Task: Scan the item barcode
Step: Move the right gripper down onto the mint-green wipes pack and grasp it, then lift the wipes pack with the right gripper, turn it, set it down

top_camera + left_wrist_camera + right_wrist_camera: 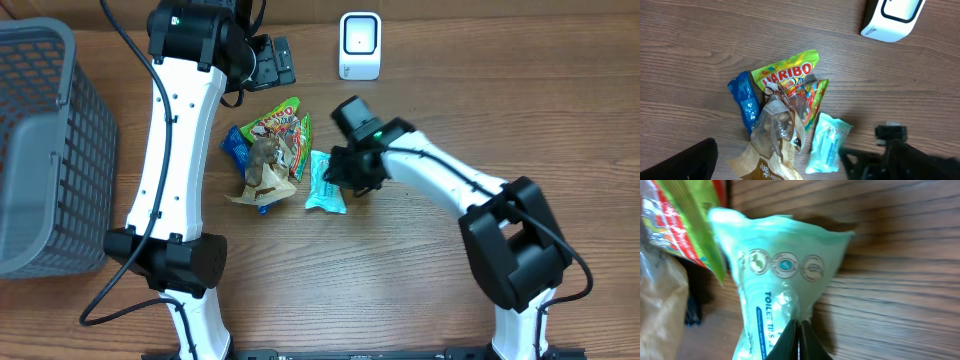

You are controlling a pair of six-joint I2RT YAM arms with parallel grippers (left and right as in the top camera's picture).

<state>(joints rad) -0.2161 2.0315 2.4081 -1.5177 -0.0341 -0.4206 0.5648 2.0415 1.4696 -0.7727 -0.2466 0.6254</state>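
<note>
A pale green plastic packet [780, 280] printed "TOILET TIS…" under three round emblems lies flat on the wooden tabletop [420, 280], just right of the green-and-yellow sweet bag [790, 80] lettered "HARIBO", the two edges touching. The right fingers [789, 342] are clenched tip to tip on the packet's edge, on the side away from that bag. A blue wrapper [742, 102] lies left of the bag, and a crumpled clear-and-tan pouch [772, 135] overlaps it. A white box-shaped scanner [360, 45] stands beyond the bag, its small writing unreadable. The left fingers [697, 160] are wide open.
</note>
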